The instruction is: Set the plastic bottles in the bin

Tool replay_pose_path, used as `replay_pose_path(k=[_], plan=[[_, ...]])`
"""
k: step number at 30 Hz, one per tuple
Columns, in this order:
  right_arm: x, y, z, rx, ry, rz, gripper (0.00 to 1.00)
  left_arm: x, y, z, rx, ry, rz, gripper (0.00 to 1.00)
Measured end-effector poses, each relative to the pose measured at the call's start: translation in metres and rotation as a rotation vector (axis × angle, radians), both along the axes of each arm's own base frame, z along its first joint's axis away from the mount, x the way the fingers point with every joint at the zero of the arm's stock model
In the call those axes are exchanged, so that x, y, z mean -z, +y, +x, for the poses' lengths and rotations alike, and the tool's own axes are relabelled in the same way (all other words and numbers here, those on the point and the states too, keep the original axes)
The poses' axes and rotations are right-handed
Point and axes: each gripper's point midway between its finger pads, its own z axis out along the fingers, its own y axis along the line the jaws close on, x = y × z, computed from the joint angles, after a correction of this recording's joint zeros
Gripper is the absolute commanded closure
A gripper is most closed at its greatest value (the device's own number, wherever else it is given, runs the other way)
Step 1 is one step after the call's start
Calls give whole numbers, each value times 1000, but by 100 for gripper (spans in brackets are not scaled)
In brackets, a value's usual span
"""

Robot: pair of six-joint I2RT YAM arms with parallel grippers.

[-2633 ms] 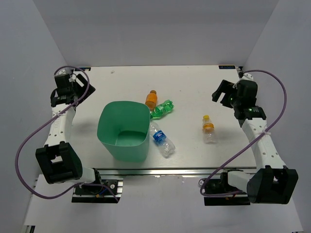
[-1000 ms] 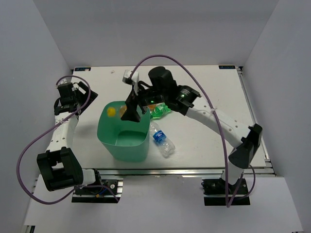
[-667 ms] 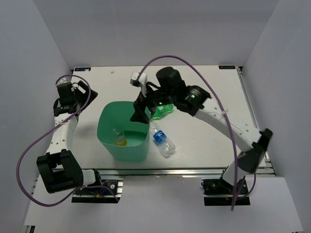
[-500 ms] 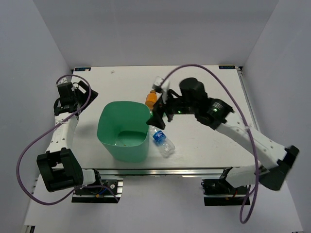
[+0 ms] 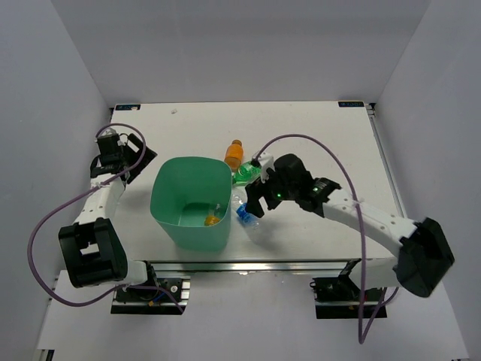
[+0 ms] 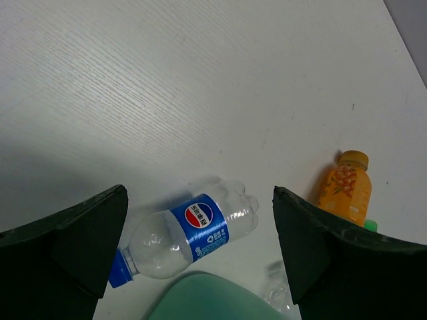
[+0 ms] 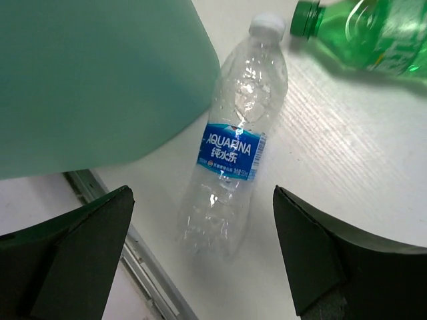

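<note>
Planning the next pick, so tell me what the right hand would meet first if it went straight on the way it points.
Most likely the clear blue-labelled bottle, lying on the table beside the bin, centred between the open fingers of the right hand. How far off is unclear.

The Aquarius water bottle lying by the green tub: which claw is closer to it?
Right. The right gripper hangs open just above the Aquarius bottle; the left gripper is far off on the bin's other side.
</note>
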Motion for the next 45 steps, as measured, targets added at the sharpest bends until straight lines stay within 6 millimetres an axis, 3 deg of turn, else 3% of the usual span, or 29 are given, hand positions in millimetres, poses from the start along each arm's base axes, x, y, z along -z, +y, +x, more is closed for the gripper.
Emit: replay_pose_path(k=[7, 10, 11, 14, 15, 17, 19, 22, 28, 29, 31, 34, 37, 39, 42, 45], plan=[[93, 18, 8, -8, 132, -75, 11, 14, -16, 0, 13, 49, 51, 2], [126, 18, 8, 8, 172, -100, 20, 27, -23, -3, 15, 107, 92, 2], [132, 17, 9, 13, 173, -107, 24, 31, -25, -4, 21, 122, 103, 2], [129, 22, 19, 35, 125, -76, 50, 39, -27, -5, 24, 159, 120, 2], [128, 21, 22, 46, 112, -73, 64, 40, -26, -6, 20, 167, 125, 2], [125, 17, 25, 75, 99, -71, 75, 41, -24, -6, 14, 174, 132, 2], [112, 11, 29, 105, 68, -61, 81, 41, -22, -5, 10, 174, 138, 2], [66, 4, 45, 163, -24, -1, 82, 38, -21, -4, 5, 169, 143, 2], [-75, 2, 105, 303, -267, 150, 80, 32, -20, 1, -5, 154, 145, 2], [-110, 5, 111, 306, -316, 203, 79, 32, -20, 1, -6, 154, 145, 2], [-152, 12, 111, 276, -372, 271, 79, 31, -20, 1, -8, 151, 144, 2], [-201, 30, 94, 149, -415, 365, 79, 30, -20, 2, -7, 140, 142, 2], [-231, 59, 68, -5, -427, 425, 79, 31, -21, 1, -3, 143, 137, 2], [-241, 83, 48, -109, -425, 453, 78, 34, -22, -2, -6, 148, 131, 2], [-235, 118, 20, -245, -389, 456, 76, 43, -24, -12, -12, 159, 114, 2], [-220, 152, -2, -368, -334, 435, 60, 55, -26, -30, -20, 187, 98, 2]])
